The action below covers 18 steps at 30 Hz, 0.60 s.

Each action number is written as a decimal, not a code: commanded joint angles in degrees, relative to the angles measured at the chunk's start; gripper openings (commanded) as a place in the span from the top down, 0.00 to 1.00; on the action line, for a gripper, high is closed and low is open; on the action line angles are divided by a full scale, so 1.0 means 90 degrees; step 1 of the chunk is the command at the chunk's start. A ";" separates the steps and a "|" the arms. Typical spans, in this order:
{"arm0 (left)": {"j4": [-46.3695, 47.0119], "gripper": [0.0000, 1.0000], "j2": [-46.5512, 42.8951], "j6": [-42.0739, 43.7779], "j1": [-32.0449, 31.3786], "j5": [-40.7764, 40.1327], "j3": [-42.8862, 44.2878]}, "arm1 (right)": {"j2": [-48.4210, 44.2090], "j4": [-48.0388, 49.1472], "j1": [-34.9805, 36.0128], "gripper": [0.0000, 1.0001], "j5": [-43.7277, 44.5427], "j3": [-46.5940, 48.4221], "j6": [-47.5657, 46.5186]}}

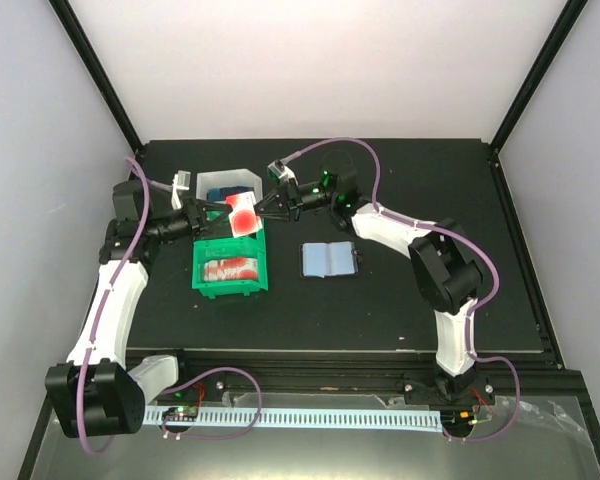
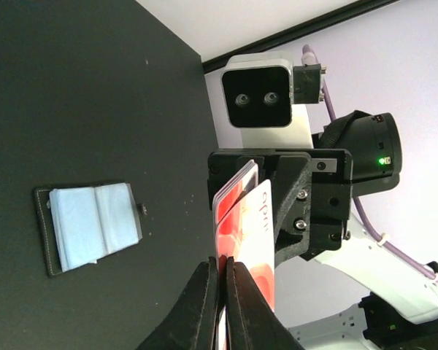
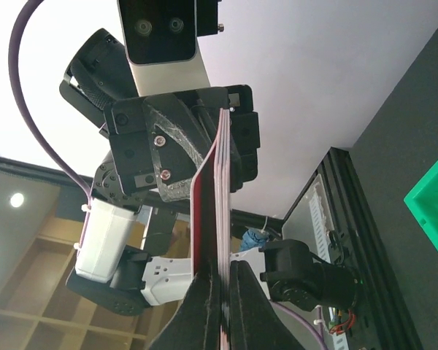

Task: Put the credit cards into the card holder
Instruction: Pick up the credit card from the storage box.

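Red-and-white credit cards (image 1: pixel 243 217); card holder (image 1: pixel 329 259) light blue inside, black-edged; bright green tray (image 1: pixel 202 278); white tray (image 1: pixel 242 178); matte black table (image 1: pixel 400 310); purple cables (image 1: pixel 345 141) on white-and-black arms (image 1: pixel 390 228).

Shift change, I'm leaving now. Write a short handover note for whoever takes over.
Grippers: left gripper shut on the stack of red cards, in the air by the green tray; right gripper shut on the same stack, opposite edge.
Things: card holder lies open right of the tray, no card visible inside.
Done: stack lifted. Left: cards into the holder; more red cards lie in the tray.
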 commanded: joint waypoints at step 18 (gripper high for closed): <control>-0.0738 0.99 0.0149 0.1075 0.0967 0.0394 -0.0814 | 0.0303 -0.1758 -0.0086 0.99 0.0956 0.0586 -0.0727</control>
